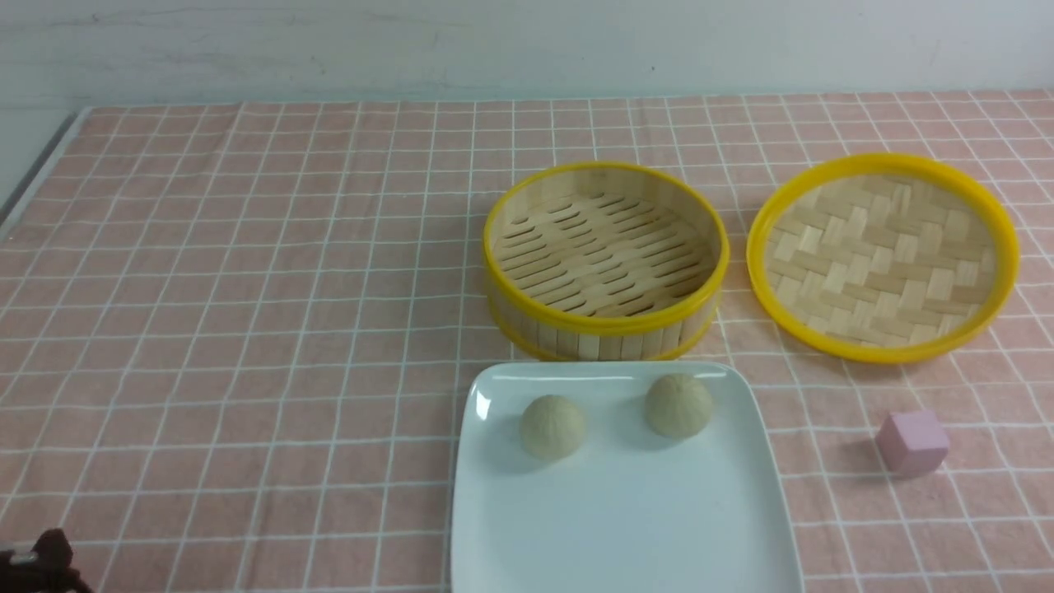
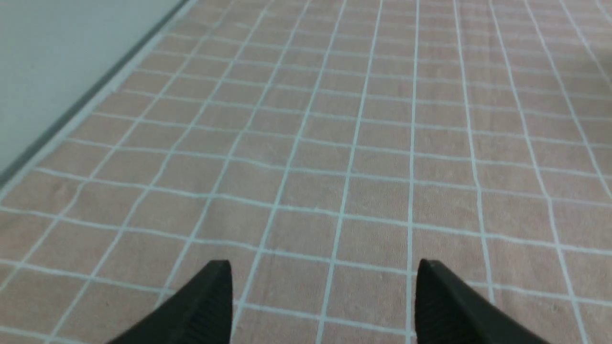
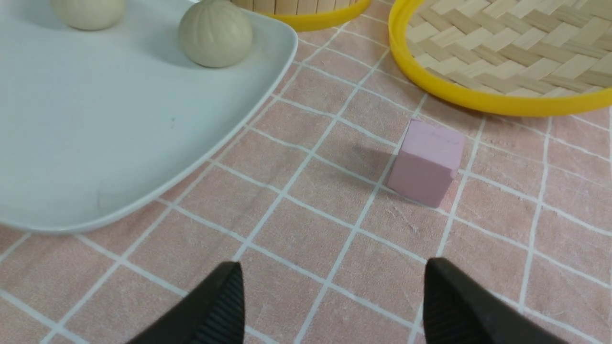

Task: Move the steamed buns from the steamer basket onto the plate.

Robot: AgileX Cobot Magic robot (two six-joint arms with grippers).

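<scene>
Two cream steamed buns lie on the white square plate [image 1: 626,527]: one bun [image 1: 552,426] to its left, the other bun [image 1: 678,405] to its right. Behind the plate stands the steamer basket [image 1: 605,317], with nothing in it. In the right wrist view the plate [image 3: 95,143] and a bun [image 3: 215,33] lie ahead of my right gripper [image 3: 330,272], which is open over bare cloth. My left gripper [image 2: 322,270] is open too, over bare cloth, far from the plate. In the front view only a dark bit of the left arm [image 1: 41,564] shows.
A shallow yellow-rimmed woven disc [image 1: 883,257] lies right of the basket. A small pink cube [image 1: 912,442] sits right of the plate, just ahead of the right gripper as the cube [image 3: 425,162] shows there. The table's left edge [image 2: 91,102] runs beside the left gripper.
</scene>
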